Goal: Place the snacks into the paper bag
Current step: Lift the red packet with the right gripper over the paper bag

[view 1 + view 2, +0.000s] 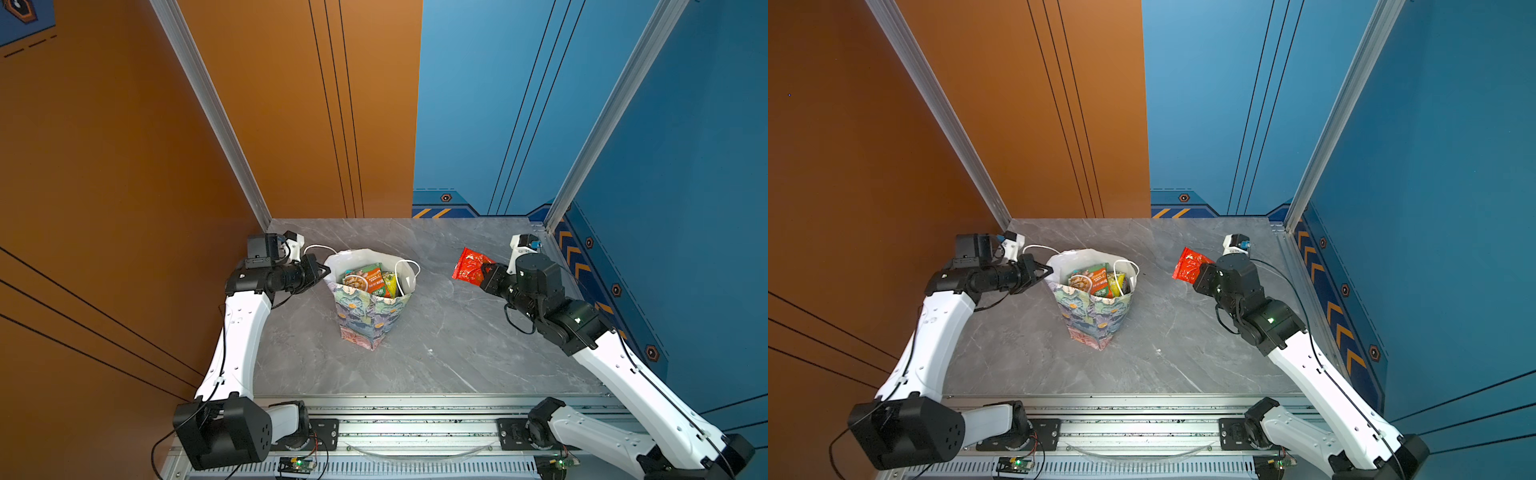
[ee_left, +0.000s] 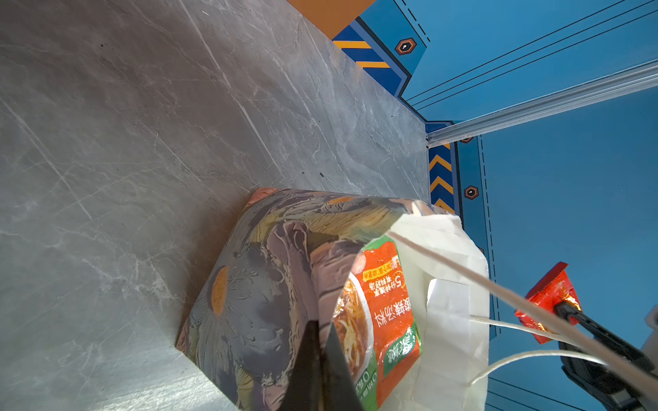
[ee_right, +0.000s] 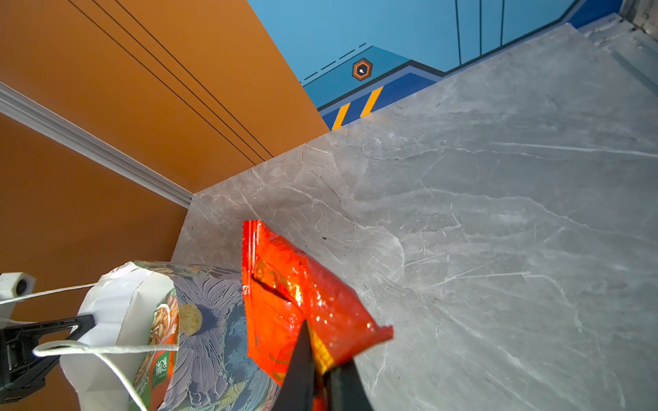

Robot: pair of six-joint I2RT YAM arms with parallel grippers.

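1 paper bag [image 1: 365, 316] (2 packets [image 1: 365, 278] inside) — left pincer [image 1: 324, 272] clamps its rim | right pincer [image 1: 483, 269] grips red packet [image 1: 467, 266]

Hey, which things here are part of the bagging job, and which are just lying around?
Job: bag, red packet in right end effector, green-orange packet and yellow packet inside, left end effector pinching the rim.
Not: table, rail, circuit board.

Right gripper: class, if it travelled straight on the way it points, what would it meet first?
Past the red packet it holds, probably the table; the paper bag seems just beside that line, but depth is unclear.
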